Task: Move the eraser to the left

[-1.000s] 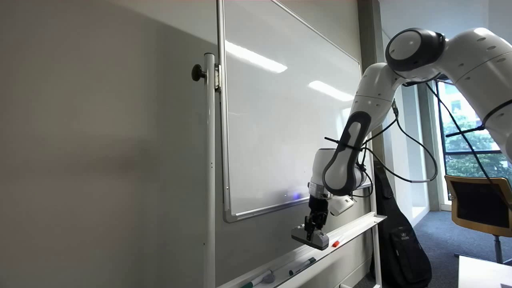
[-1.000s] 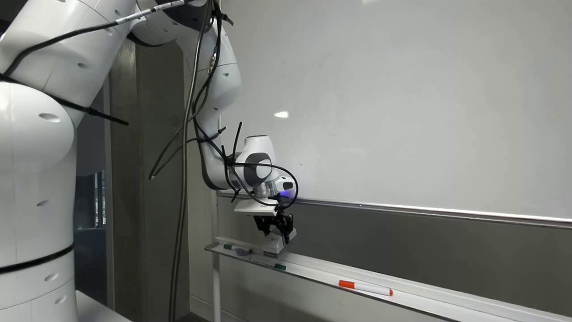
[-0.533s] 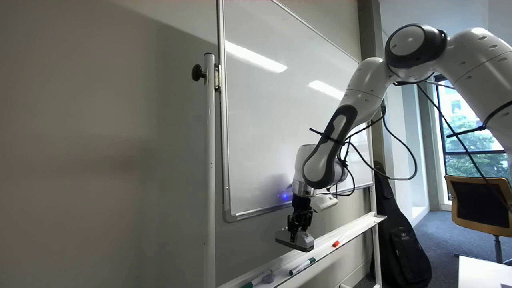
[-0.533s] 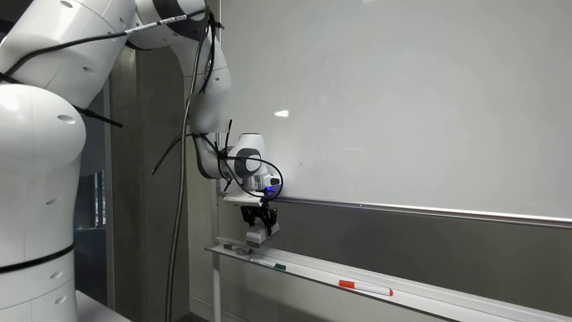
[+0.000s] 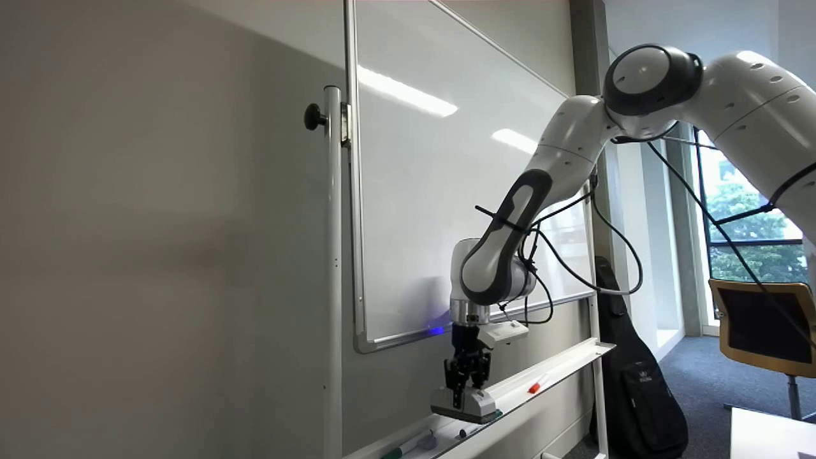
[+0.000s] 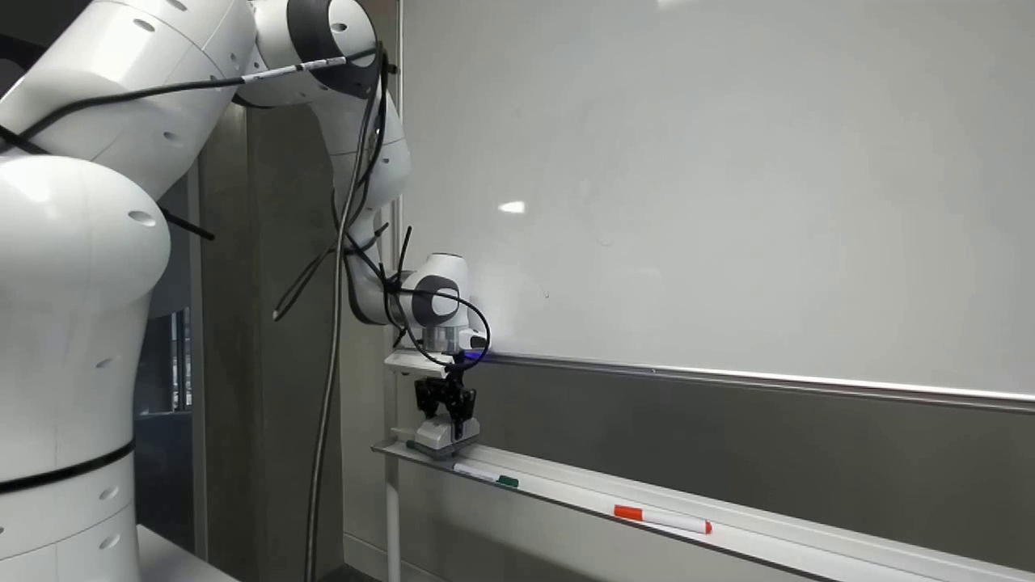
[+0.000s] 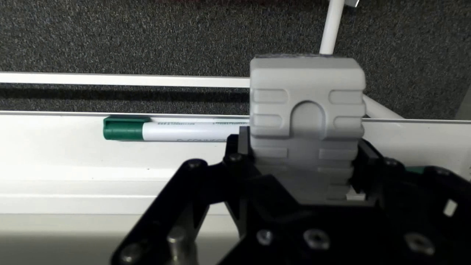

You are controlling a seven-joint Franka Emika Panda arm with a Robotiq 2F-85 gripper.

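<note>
Drifting toward seven o'clock in an exterior view, gripper [image 5: 468,389] and eraser [image 5: 475,406] are appearing lower than half a second ago. The gripper is standing just as wide as the eraser, its fingers [image 7: 243,141] pressing the nine and three o'clock sides in the wrist view. In an exterior view it is holding the eraser at the ten o'clock end of the tray [image 6: 776,546], a narrow white ledge below the whiteboard [image 6: 728,178]; whether the two are touching is remaining unclear. At four o'clock from the eraser, a green-capped marker [image 6: 481,474] is lying, with an orange-capped marker [image 6: 667,520] resting farther along. Farther off, a black case [image 5: 644,379] is standing toward three o'clock, while a chair [image 5: 762,325] and a window [image 5: 758,185] are showing nearer two. Unlike half a second ago, the eraser is partly covering the green-capped marker in an exterior view.
</note>
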